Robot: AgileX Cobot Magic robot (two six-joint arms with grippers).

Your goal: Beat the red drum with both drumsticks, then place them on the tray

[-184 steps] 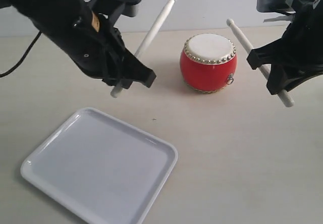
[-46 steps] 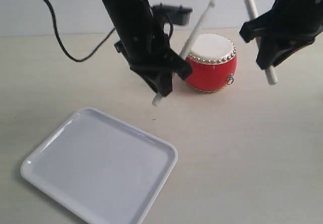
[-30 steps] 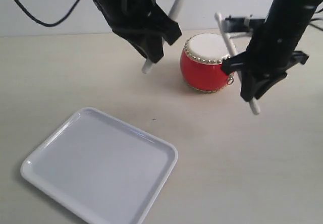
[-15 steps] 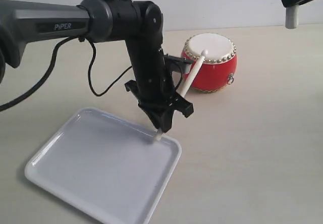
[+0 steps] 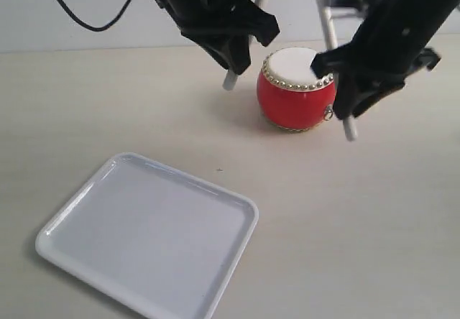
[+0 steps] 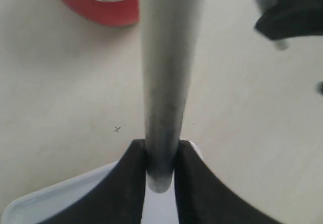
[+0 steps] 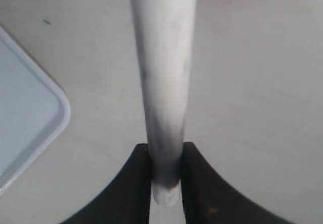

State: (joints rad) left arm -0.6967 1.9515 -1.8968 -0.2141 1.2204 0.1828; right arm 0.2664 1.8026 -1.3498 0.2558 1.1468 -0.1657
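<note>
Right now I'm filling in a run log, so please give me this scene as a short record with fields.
left end effector: shut on left drumstick, raised beside the red drum
right end effector: shut on right drumstick, raised at the drum's other side
sticks: both steep, upper ends outside the exterior view
drum: upright on the table, skin up
tray: on the table, apart from the drum, nothing in it

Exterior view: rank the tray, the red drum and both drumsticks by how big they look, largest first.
1. tray
2. red drum
3. left drumstick and right drumstick: they look alike and both are partly hidden and cut off at the frame, so these two are not ranked.
</note>
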